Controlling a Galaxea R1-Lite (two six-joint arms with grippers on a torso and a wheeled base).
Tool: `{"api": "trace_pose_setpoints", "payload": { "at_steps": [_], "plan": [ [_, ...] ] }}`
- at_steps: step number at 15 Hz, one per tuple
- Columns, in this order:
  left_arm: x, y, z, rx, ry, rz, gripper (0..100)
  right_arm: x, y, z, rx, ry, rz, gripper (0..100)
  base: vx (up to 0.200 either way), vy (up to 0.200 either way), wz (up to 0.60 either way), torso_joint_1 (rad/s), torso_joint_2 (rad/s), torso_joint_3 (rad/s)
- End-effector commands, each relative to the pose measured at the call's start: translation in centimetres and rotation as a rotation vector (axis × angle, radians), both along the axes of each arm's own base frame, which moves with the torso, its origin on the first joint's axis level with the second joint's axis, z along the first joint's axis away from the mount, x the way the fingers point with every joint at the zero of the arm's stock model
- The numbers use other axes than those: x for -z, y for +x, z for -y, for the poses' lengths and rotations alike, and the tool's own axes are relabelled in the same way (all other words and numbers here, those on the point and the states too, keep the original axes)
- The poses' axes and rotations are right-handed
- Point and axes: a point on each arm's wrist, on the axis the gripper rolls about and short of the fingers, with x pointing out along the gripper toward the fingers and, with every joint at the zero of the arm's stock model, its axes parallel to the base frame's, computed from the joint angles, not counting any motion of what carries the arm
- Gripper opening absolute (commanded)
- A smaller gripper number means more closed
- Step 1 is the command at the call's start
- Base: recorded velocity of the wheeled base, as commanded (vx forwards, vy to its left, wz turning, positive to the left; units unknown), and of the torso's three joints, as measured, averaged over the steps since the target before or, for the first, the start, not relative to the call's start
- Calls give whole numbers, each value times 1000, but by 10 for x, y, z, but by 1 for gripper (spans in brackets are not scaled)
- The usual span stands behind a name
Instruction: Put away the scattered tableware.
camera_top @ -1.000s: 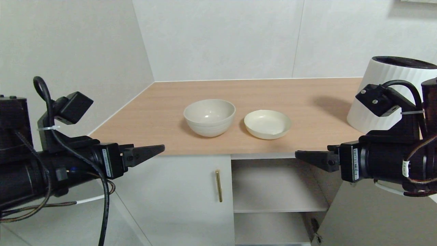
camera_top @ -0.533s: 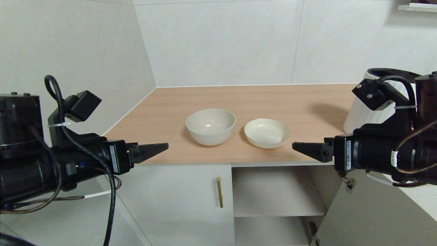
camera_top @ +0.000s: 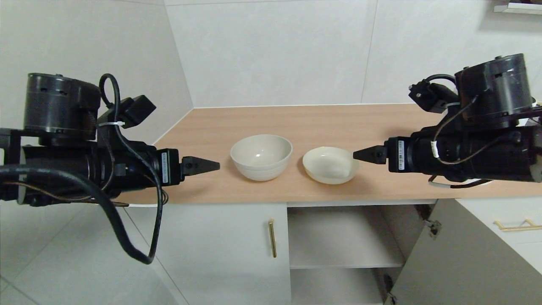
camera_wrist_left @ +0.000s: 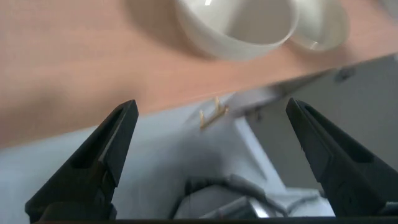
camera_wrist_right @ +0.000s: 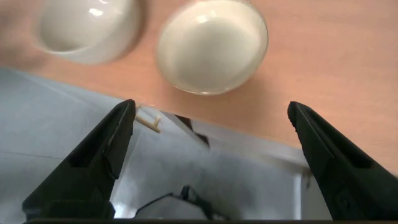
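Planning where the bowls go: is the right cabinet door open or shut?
Open: the door stands swung outward, and the shelves behind it show.

On the counter [camera_top: 296,123], deep bowl [camera_top: 261,156] lies left of shallow bowl [camera_top: 330,165], seemingly apart.

Honestly, nothing here I can actually read. Closest thing is the left sticker [camera_top: 164,167], a small white label on my left arm at the middle left of the head view. The right sticker [camera_top: 400,149] is its twin on my right arm, right of centre. Both carry dark barcode-like stripes and tiny print, way too small to make out.
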Motion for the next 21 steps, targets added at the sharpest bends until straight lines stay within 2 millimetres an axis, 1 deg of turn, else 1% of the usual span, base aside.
{"api": "trace_pose_setpoints", "payload": {
  "at_steps": [1,2,3,4,7,8,9,10,12,14,17,19,20,21],
  "plan": [
    [3,18,13,-11,-41,-46,100,10,15,-6,14,-14,-28,100,0,0,0,0,0,0],
    [3,28,22,-65,-116,-89,100,10,15,-6,16,-12,-27,100,0,0,0,0,0,0],
    [3,32,29,-93,-150,-110,100,10,16,-5,19,-13,-29,100,0,0,0,0,0,0],
    [6,43,38,-153,-187,-137,100,12,20,-6,28,-14,-31,100,0,0,0,0,0,0],
    [23,61,52,-222,-176,-170,100,21,31,-11,74,-14,-54,100,0,0,0,0,0,0],
    [24,64,55,-240,-182,-171,100,23,33,-12,79,-19,-56,100,0,0,0,0,0,0],
    [28,74,61,-295,-194,-170,100,25,35,-14,84,-19,-52,100,0,0,0,0,0,0],
    [31,78,65,-315,-192,-174,100,25,36,-14,83,-15,-44,100,0,0,0,0,0,0],
    [38,84,67,-332,-187,-184,100,25,36,-14,83,-15,-44,100,0,0,0,0,0,0],
    [36,88,69,-358,-230,-178,100,24,36,-14,84,-12,-42,100,0,0,0,0,0,0],
    [33,87,67,-373,-230,-166,100,23,35,-13,85,-9,-38,100,0,0,0,0,0,0],
    [37,89,68,-376,-224,-174,100,23,35,-13,85,-9,-38,100,0,0,0,0,0,0],
    [38,90,69,-376,-222,-177,0,23,35,-13,85,-9,-38,100,0,0,0,0,0,0],
    [38,90,69,-375,-222,-178,0,22,35,-13,85,-9,-37,100,0,0,0,0,0,0]
  ]
}}
